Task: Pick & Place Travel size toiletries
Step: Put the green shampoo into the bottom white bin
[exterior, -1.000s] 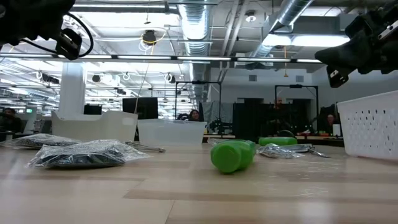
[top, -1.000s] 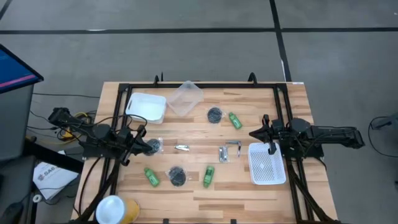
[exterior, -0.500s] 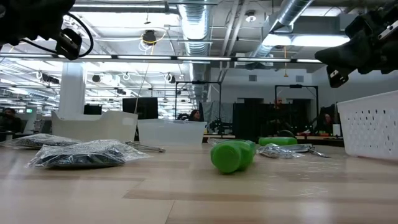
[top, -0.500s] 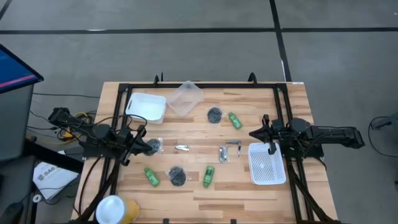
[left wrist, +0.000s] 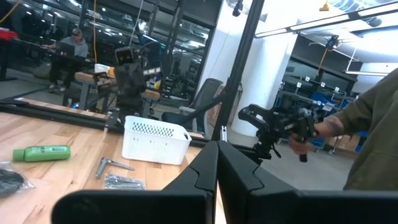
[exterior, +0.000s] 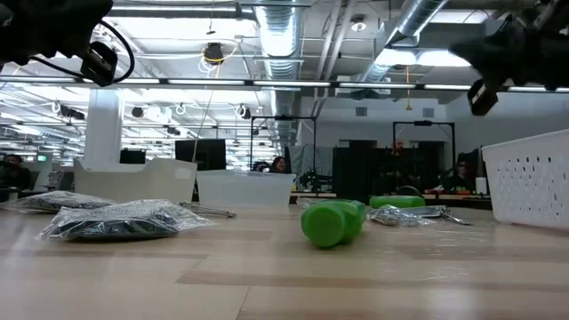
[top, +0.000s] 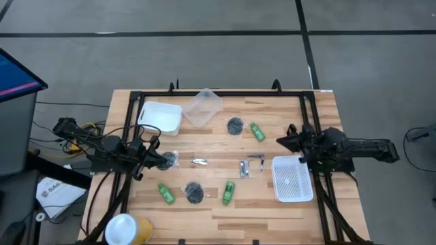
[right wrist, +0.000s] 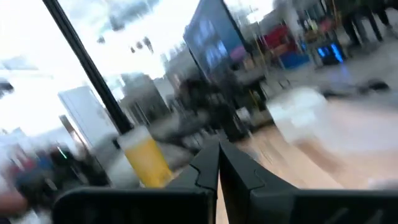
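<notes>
Wooden table (top: 327,116), seen from above: the task looks barely begun. All travel size toiletries lie loose on the boards: green bottles (top: 257,131), dark round packets and silver tools (top: 255,159) around the centre. White mesh basket (top: 292,180), at 4 o'clock, appears empty. Right gripper (top: 285,141) hovers beside it, left gripper (top: 151,159) at 9 o'clock; both pairs of fingers pressed together, holding nothing.

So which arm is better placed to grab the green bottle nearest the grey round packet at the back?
Probably the right: its end effector hovers close to that green bottle, while the left end effector sits across the table.
</notes>
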{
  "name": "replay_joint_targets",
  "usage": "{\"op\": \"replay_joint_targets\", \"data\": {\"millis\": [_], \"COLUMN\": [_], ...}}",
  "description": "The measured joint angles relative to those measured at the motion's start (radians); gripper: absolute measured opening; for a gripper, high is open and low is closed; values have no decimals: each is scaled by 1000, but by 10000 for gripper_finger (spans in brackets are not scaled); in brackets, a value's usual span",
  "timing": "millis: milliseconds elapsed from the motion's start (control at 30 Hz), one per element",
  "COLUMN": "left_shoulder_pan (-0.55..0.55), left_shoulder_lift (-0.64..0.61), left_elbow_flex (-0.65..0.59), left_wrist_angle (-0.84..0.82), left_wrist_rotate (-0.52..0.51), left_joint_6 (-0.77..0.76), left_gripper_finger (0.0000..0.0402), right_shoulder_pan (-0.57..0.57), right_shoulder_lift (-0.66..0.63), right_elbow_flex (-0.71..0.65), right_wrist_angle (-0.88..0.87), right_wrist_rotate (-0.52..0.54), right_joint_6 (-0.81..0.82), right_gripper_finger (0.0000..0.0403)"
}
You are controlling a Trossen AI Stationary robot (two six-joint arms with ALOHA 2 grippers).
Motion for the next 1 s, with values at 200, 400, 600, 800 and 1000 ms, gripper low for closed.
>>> {"op": "replay_joint_targets", "data": {"millis": [200,400,600,800,1000], "left_shoulder_pan": [0,0,0,0,0], "left_shoulder_lift": [0,0,0,0,0], "left_elbow_flex": [0,0,0,0,0], "left_wrist_angle": [4,11,22,30,33], "left_wrist_rotate": [-4,-3,-3,-2,2], "left_joint_6": [0,0,-7,-7,-8], "left_gripper_finger": [1,1,1,1,1], "right_shoulder_pan": [-35,-68,-111,-159,-275], "right_shoulder_lift": [63,381,781,1138,1402], "right_elbow_flex": [196,542,863,1102,1243], "right_wrist_angle": [-217,-647,-914,-1079,-1186], "right_wrist_rotate": [162,215,222,221,222], "right_joint_6": [62,97,35,-113,-117], "right_gripper_finger": [6,6,33,123,237]}}
